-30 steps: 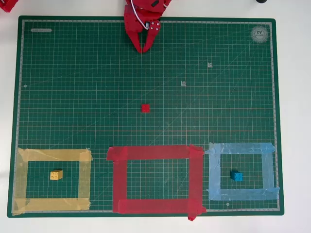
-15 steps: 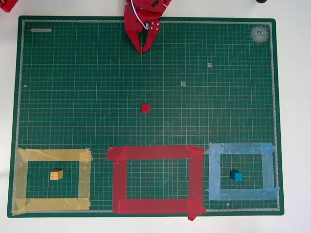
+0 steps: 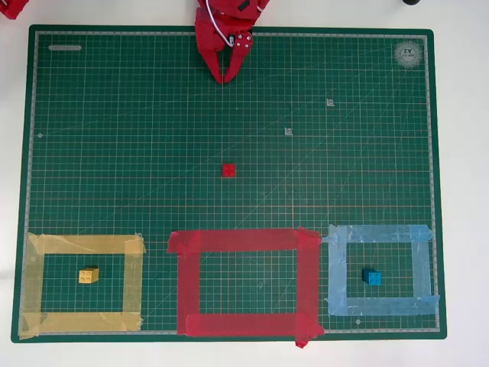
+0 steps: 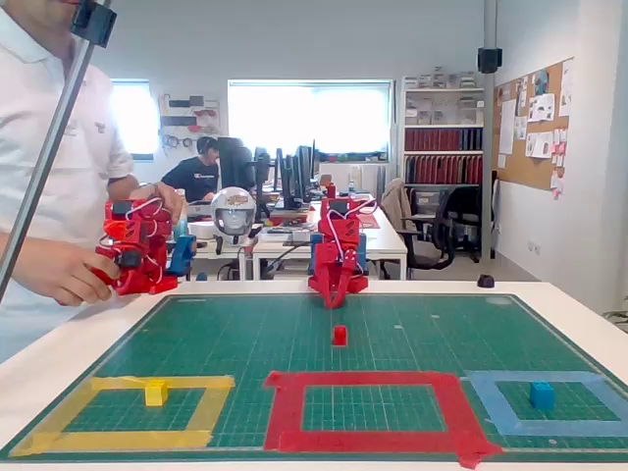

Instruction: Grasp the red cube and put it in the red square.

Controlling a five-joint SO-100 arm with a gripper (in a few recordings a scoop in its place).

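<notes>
The red tool [image 3: 224, 78] sits at the far edge of the green mat [image 3: 114, 153], tips pressed together and holding nothing. The red cube [image 3: 228, 170] lies alone mid-mat, well apart from the tool and a short way outside the red square [image 3: 237, 241]. The yellow cube [image 3: 89, 275] and blue cube [image 3: 372, 277] each rest inside their own tape frames.
</notes>
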